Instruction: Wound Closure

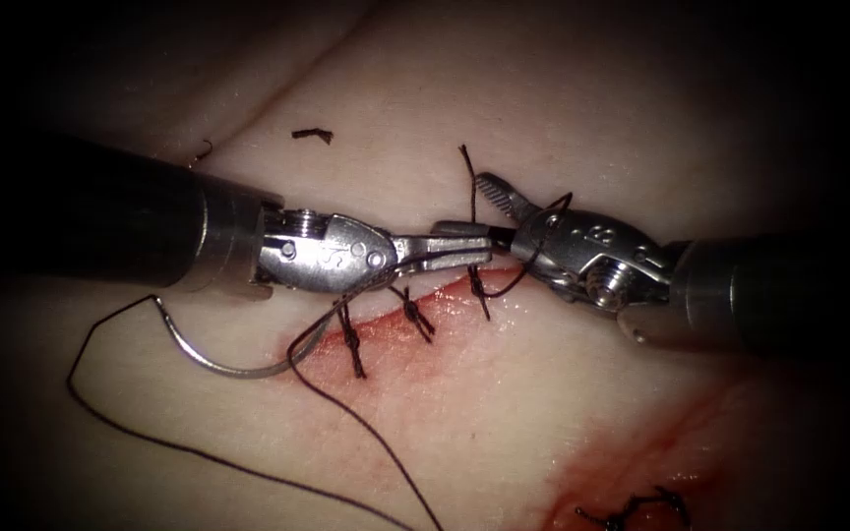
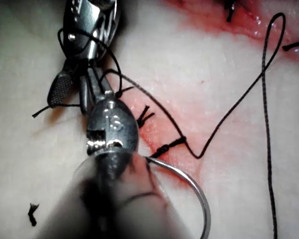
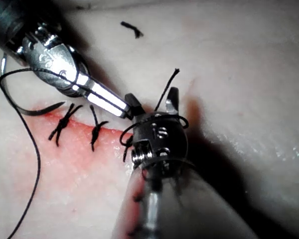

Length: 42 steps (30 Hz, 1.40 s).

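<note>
The needle (image 1: pixel 213 359) lies free on the tissue (image 1: pixel 543 423), just left of the cut (image 1: pixel 415 320) and near the left tool's shaft; neither tool holds it and we see no part of it in the tissue. From its tail the thread (image 1: pixel 150 438) runs out left and near in a long loop, while another strand climbs from the near edge to the cut's left end. Three stitches (image 1: pixel 413 317) cross the cut, and the red fluid (image 1: pixel 395 364) spreads below them. Above the right-hand stitch the two tools meet tip to tip. The left tool (image 1: pixel 464 246) has its jaws closed, flat together; thread runs along them, and we judge they grip it, though the grip itself is hard to see. The right tool (image 1: pixel 494 202) has its jaws parted, one pointing up and far, holding nothing, with thread looped round its wrist and a short end standing up beside it. As we read it, a knot is in hand: to do it well, we would keep the loop round the right tool loose and clear of the finished stitches. A cut end (image 1: pixel 312 134) lies far left. We see no containers.
</note>
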{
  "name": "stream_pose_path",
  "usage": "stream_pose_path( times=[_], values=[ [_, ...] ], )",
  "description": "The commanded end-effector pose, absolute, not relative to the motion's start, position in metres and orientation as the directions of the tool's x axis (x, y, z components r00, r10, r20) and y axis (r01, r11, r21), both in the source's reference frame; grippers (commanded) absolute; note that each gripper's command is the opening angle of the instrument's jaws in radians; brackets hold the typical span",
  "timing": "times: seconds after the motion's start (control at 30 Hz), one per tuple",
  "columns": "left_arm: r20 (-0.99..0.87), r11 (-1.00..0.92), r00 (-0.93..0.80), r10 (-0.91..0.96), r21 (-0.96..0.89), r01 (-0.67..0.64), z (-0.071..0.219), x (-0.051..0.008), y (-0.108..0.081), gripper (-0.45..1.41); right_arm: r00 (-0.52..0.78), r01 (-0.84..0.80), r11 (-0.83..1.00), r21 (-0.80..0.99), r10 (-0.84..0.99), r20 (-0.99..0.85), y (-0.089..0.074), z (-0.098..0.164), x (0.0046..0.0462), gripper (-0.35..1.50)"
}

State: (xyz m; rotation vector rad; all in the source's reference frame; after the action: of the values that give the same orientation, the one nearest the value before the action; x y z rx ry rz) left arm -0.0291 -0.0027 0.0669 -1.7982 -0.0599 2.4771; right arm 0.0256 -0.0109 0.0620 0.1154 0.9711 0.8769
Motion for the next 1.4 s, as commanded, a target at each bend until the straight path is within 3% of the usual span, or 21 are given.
stream_pose_path(
  times=[0.03,0.2,0.33,0.4,0.47,0.77,1.0,1.4],
  values=[
    [-0.948,-0.996,-0.307,0.088,-0.079,-0.041,0.0675,-0.0297,-0.003,-0.45,0.257,-0.6,0.658,0.454,0.696,-0.67,-0.011,0.0627,0.0262,1.03],
    [-0.947,-0.996,-0.308,0.087,-0.078,-0.043,0.0677,-0.0299,-0.0029,-0.45,0.24,-0.601,0.642,0.476,0.713,-0.659,-0.0106,0.0629,0.0264,0.98],
    [-0.947,-0.996,-0.308,0.086,-0.077,-0.043,0.0677,-0.0299,-0.0029,-0.45,0.21,-0.607,0.617,0.501,0.732,-0.648,-0.0101,0.0631,0.0269,0.74],
    [-0.947,-0.996,-0.309,0.085,-0.076,-0.043,0.0678,-0.0299,-0.003,-0.45,0.206,-0.608,0.611,0.507,0.738,-0.643,-0.0098,0.0631,0.027,0.29],
    [-0.948,-0.996,-0.308,0.084,-0.075,-0.042,0.0678,-0.0298,-0.0031,-0.45,0.198,-0.604,0.611,0.512,0.737,-0.646,-0.0096,0.0631,0.027,-0.35],
    [-0.945,-0.995,-0.311,0.098,-0.089,-0.046,0.0677,-0.0285,-0.0032,-0.45,0.185,-0.572,0.642,0.511,0.707,-0.683,-0.0107,0.0611,0.026,-0.35],
    [-0.935,-0.991,-0.332,0.127,-0.108,-0.074,0.0679,-0.026,-0.0025,-0.45,0.174,-0.505,0.773,0.384,0.526,-0.832,-0.0127,0.0589,0.0244,-0.35],
    [-0.921,-0.988,-0.361,0.147,-0.118,-0.101,0.0682,-0.0227,-0.0011,-0.45,0.182,-0.343,0.9,0.269,0.345,-0.921,-0.0164,0.0596,0.0214,-0.35]
  ],
)
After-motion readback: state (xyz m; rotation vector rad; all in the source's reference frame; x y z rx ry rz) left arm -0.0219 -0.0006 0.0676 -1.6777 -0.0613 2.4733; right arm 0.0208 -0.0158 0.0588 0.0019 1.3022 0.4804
